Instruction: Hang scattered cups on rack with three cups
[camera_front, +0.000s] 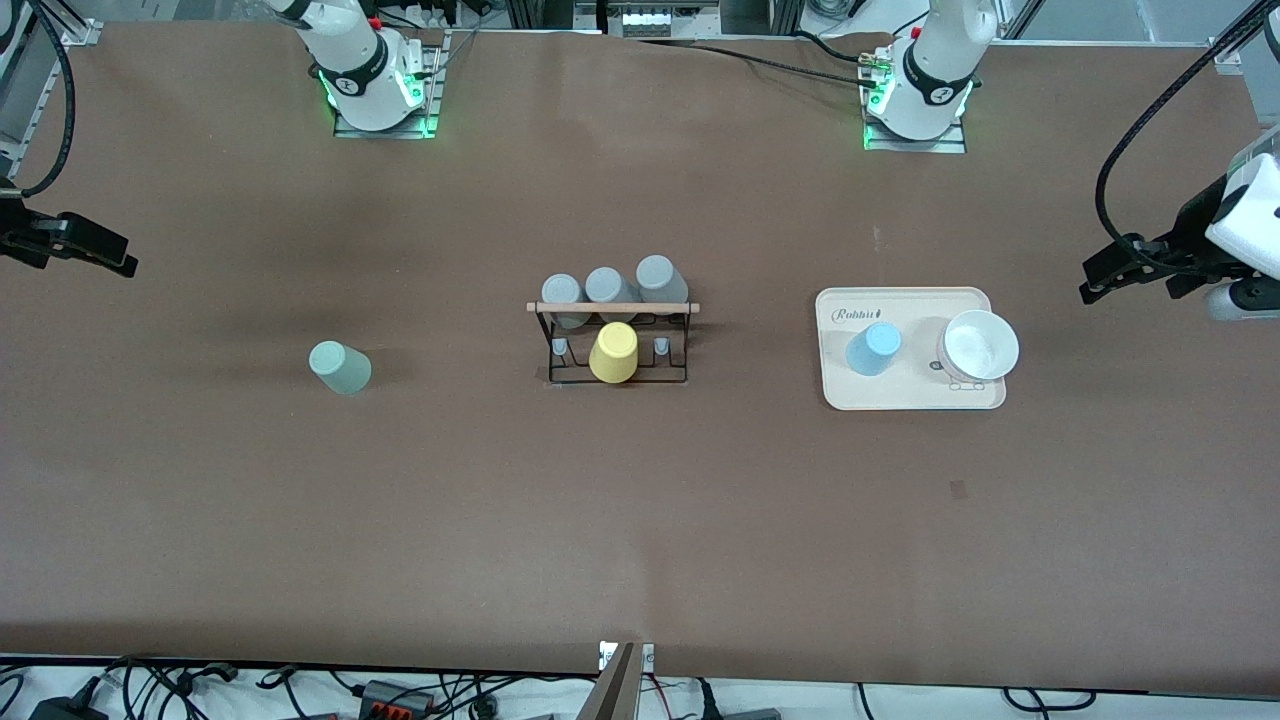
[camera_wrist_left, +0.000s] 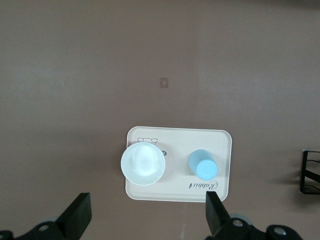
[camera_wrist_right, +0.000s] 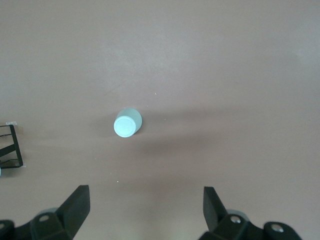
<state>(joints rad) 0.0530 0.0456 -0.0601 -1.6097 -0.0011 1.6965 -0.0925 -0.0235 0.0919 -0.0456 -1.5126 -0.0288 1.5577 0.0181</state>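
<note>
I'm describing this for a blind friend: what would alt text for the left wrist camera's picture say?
A cream tray on a brown table holds a white bowl beside an upside-down light blue cup. The open left gripper hangs high up, off to the side of the tray.

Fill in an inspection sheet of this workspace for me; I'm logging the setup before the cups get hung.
Surface: brown table, one small dark mark toward the left arm's end.
Job's things: green cup upside down on the table toward the right arm's end; blue cup upside down on the tray; rack mid-table with three grey cups and a yellow cup.
Clutter: white bowl on the tray beside the blue cup.
Grippers: left pincer open, up off to the side of the tray; right pincer open, up near the green cup.
Cables: along the table's edges, none among the cups.
Surroundings: arm bases and metal framing at the table's far edge.
</note>
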